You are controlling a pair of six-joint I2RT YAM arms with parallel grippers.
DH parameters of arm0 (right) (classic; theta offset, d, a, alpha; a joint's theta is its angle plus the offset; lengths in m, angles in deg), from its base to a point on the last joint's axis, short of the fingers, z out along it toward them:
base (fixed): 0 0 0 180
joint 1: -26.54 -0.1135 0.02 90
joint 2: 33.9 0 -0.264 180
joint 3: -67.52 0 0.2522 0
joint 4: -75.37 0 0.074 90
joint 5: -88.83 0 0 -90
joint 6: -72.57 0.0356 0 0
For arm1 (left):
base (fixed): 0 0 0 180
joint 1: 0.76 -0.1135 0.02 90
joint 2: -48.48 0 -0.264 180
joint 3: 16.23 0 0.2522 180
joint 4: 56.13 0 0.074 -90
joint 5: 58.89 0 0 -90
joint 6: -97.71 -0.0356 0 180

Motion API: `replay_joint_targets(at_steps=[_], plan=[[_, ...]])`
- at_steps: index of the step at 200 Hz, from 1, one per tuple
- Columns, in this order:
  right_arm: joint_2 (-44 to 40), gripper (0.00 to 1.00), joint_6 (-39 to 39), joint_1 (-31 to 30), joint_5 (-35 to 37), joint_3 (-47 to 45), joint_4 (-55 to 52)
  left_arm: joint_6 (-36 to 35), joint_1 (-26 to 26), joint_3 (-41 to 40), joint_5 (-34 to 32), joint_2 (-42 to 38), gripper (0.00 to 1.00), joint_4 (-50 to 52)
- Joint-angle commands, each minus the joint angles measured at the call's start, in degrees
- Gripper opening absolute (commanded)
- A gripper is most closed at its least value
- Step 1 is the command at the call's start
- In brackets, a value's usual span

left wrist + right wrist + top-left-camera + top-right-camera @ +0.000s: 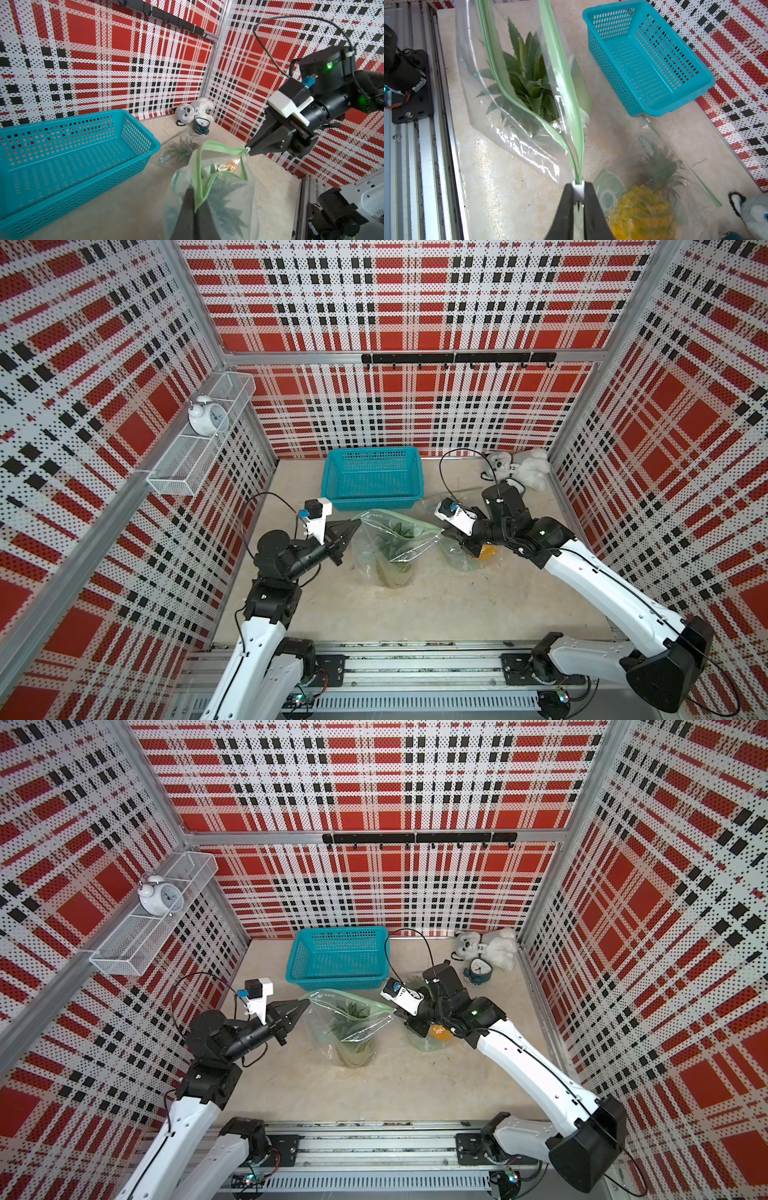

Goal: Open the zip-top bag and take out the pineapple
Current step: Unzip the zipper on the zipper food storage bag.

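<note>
On my left, the left gripper [356,525] has its black tapered jaws pinched on the green zip strip of the clear, crinkly plastic bag [390,547]. The bag stands at table centre, mouth parted, at 6 o'clock from the teal lattice basket [372,478]. I see the pineapple [527,68] inside, spiky leaves up. On the right, the right gripper [579,190] jaws clamp narrowly on the white slider [579,188].
</note>
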Motion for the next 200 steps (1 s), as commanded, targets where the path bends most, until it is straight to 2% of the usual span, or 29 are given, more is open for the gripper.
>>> replay_joint_targets(at_steps=[1, 49, 55, 131, 200], plan=[[0.85, 0.02, -0.71, -1.14, -3.21, 2.32, 1.23, 0.03, 2.49, -0.47, -2.41, 0.93, 0.00, -2.16], [1.75, 0.03, -0.56, -1.64, -4.08, 3.03, 2.13, 1.37, 5.26, -2.05, -7.36, 1.98, 0.00, -3.29], [1.99, 0.03, -0.53, -1.70, -4.14, 3.13, 2.05, 1.56, 7.47, -2.53, -8.14, 1.88, 0.00, -3.48], [6.11, 0.04, 2.00, -3.01, 1.05, 3.58, 2.97, 10.64, 14.83, -14.20, -22.60, -1.49, 0.00, -12.75], [8.20, 0.05, 3.69, -3.92, 2.57, 1.42, 4.62, 12.07, 15.88, -22.01, -24.36, -2.84, 0.00, -18.20]])
